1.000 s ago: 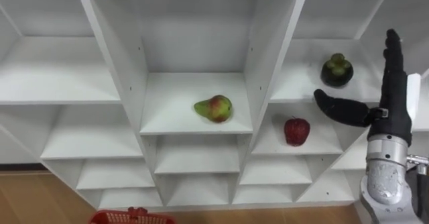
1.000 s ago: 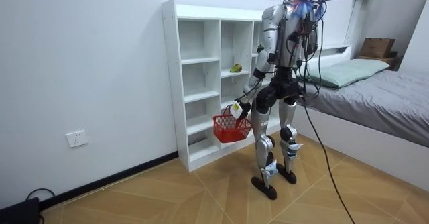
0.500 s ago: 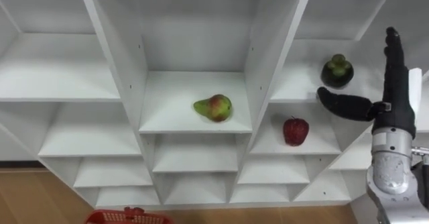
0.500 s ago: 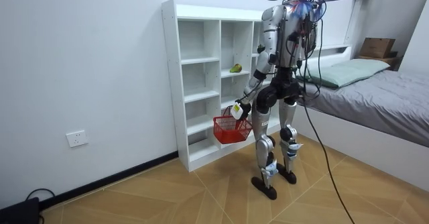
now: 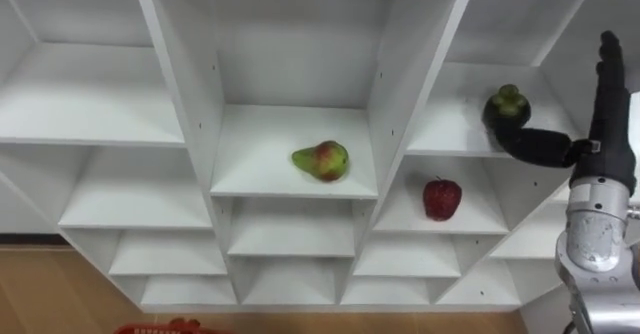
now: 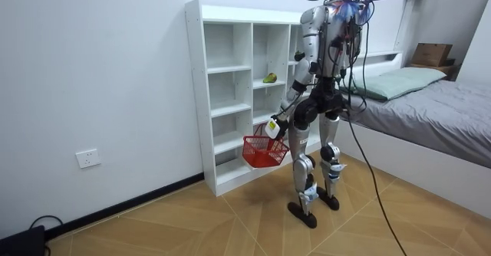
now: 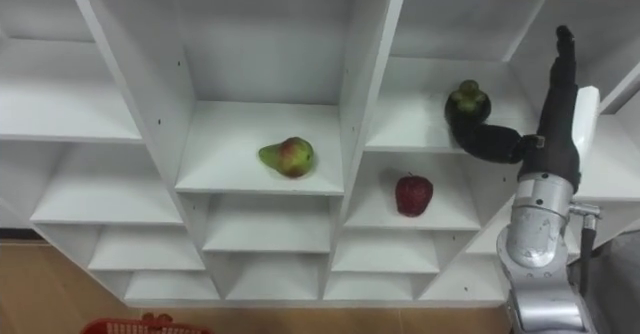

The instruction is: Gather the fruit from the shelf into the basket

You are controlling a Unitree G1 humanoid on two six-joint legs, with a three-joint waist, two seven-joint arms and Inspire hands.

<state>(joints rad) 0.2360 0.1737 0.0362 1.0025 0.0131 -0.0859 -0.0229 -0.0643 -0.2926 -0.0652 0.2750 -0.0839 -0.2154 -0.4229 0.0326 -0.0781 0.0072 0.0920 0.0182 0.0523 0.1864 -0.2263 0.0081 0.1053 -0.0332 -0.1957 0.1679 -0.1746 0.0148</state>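
Note:
A dark mangosteen (image 5: 506, 107) sits on the upper right shelf of the white closet (image 5: 400, 84). My right hand (image 5: 601, 152) is raised beside it, open, fingers straight up, and its thumb (image 5: 535, 146) reaches to the fruit's lower side. A red apple (image 5: 442, 197) lies one shelf lower. A green-red pear (image 5: 320, 160) lies in the middle compartment. In the room view my left hand (image 6: 274, 127) hangs low, curled on the handle of a red basket (image 6: 262, 151). The basket's rim (image 5: 160, 327) shows at the bottom edge.
I stand upright facing the closet (image 6: 222, 95), close to its right columns. Vertical dividers separate the compartments, and several stand bare. A bed (image 6: 430, 110) lies at the room view's right. Wooden floor (image 6: 230, 225) runs behind me.
My right hand has moved up and toward the mangosteen; its thumb now reaches the fruit. The eye view has shifted slightly, so the basket sits lower in it.

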